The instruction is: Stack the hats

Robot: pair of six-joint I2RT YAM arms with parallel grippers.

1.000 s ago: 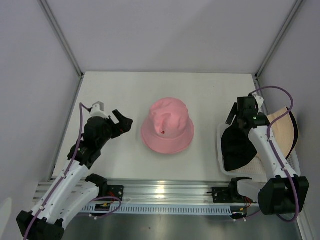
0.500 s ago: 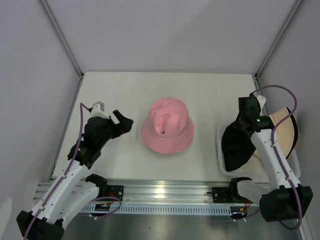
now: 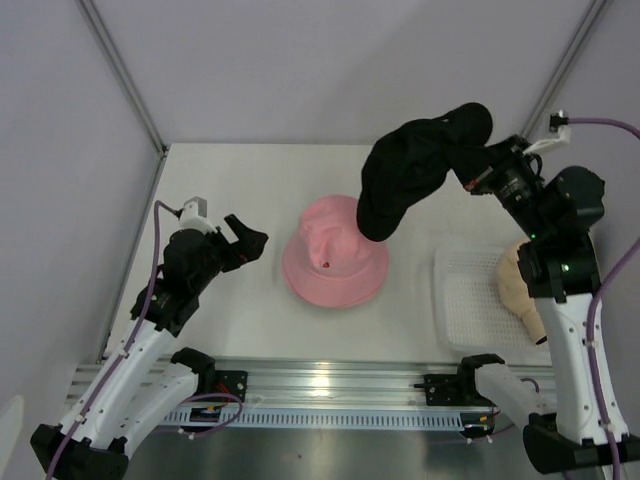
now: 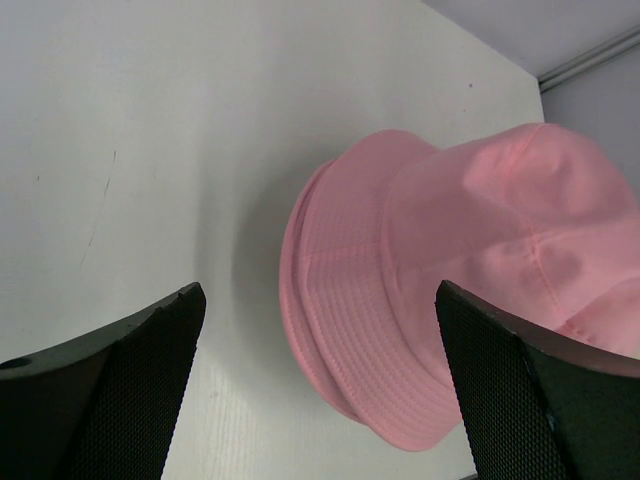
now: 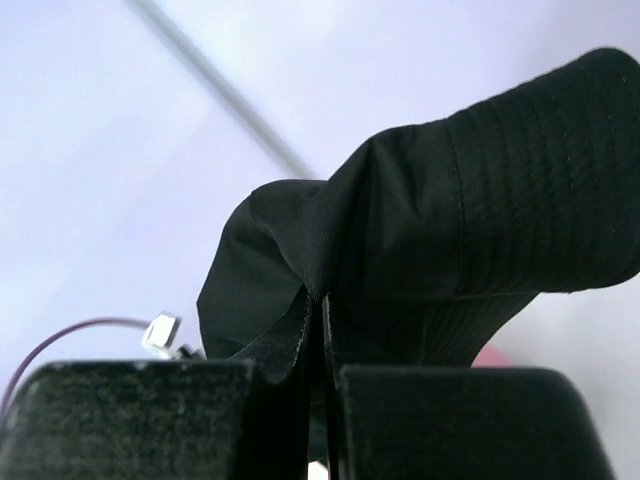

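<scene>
A pink hat (image 3: 335, 264) rests crown up in the middle of the table; the left wrist view shows its brim and crown (image 4: 450, 290). High in the air, my right gripper (image 3: 470, 172) is shut on the black hat (image 3: 410, 170), which hangs over the pink hat's back right side. In the right wrist view the black fabric (image 5: 450, 260) is pinched between the closed jaws of the right gripper (image 5: 322, 330). A beige hat (image 3: 522, 290) lies in the white mesh tray (image 3: 465, 300) at the right. My left gripper (image 3: 243, 243) stands open to the left of the pink hat and holds nothing; it appears as my left gripper (image 4: 320, 400) in its own wrist view.
White walls with metal corner posts (image 3: 125, 85) close the table at the back and sides. An aluminium rail (image 3: 320, 385) runs along the near edge between the arm bases.
My right gripper closed on the black hat in the tray, lifted it high and carried it left toward the pink hat. The beige hat now shows in the tray. The left arm stayed still.
</scene>
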